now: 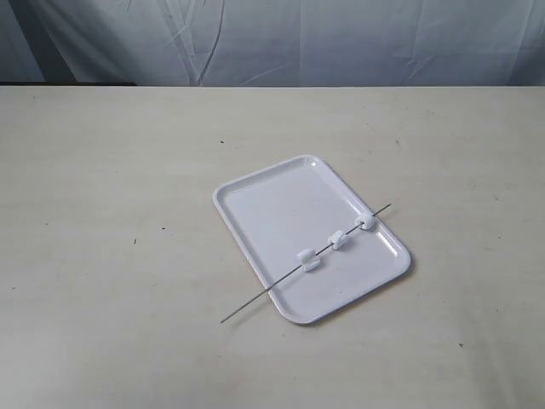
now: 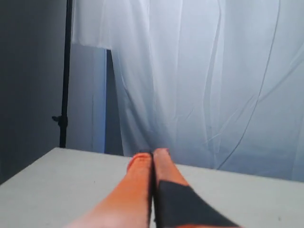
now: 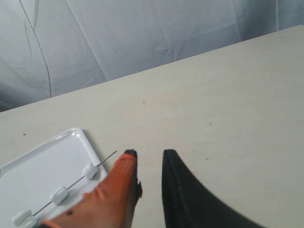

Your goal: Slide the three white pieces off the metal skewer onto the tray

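Note:
The glossy white tray (image 1: pixel 289 221) lies on the table right of centre. Across its near right part rests the thin metal skewer (image 1: pixel 255 300), one end on the table, the other past the tray's right rim. Three white pieces (image 1: pixel 338 239) are threaded on it, spaced apart over the tray. Neither gripper shows in the exterior view. My right gripper (image 3: pixel 147 154) is open and empty above bare table, well away from the skewer (image 3: pixel 105 158), with the tray (image 3: pixel 57 152) and white pieces (image 3: pixel 89 171) to one side. Pointing at the curtain, my left gripper (image 2: pixel 153 152) is shut on nothing.
A pale wooden table (image 1: pixel 111 213) spreads widely around the tray. A white curtain (image 1: pixel 281 38) hangs behind the far edge. In the left wrist view a black stand pole (image 2: pixel 64 95) rises beyond the table's corner.

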`<state>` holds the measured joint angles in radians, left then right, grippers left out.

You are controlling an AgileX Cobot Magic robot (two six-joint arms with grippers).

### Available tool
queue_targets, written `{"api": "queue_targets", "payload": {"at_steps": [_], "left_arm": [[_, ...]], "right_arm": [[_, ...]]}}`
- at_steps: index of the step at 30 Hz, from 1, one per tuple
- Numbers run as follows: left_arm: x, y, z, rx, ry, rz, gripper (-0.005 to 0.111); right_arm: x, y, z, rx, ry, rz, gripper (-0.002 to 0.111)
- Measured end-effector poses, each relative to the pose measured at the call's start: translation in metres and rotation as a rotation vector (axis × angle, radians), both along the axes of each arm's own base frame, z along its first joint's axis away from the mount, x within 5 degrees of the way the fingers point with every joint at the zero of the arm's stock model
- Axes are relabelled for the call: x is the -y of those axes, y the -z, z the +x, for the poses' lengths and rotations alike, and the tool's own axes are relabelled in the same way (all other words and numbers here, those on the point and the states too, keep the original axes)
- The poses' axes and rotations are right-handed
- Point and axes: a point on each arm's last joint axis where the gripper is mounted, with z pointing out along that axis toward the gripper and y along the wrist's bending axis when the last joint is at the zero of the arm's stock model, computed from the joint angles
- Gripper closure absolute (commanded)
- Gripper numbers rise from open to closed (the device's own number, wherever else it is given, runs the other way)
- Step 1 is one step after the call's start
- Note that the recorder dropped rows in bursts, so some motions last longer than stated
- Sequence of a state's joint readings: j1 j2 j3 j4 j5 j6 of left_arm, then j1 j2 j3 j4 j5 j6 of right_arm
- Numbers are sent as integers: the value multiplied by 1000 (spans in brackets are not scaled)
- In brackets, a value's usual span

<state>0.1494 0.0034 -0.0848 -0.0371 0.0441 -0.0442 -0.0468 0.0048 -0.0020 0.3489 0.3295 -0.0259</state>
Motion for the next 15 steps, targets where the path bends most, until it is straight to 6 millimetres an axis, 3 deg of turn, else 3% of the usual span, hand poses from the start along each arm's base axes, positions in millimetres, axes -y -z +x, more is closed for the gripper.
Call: {"api": "queue_targets", "payload": {"at_steps": [7,11,15], "left_arm": [[2,-52,-10,97,11,-21,107],[3,-76,-8,46,34,-77,107],[8,-90,5,-113,104,-93,107]], "right_arm": [[0,0,0,0,0,0,89],[0,0,0,0,0,0,89],[0,0,0,0,0,0,89]]}}
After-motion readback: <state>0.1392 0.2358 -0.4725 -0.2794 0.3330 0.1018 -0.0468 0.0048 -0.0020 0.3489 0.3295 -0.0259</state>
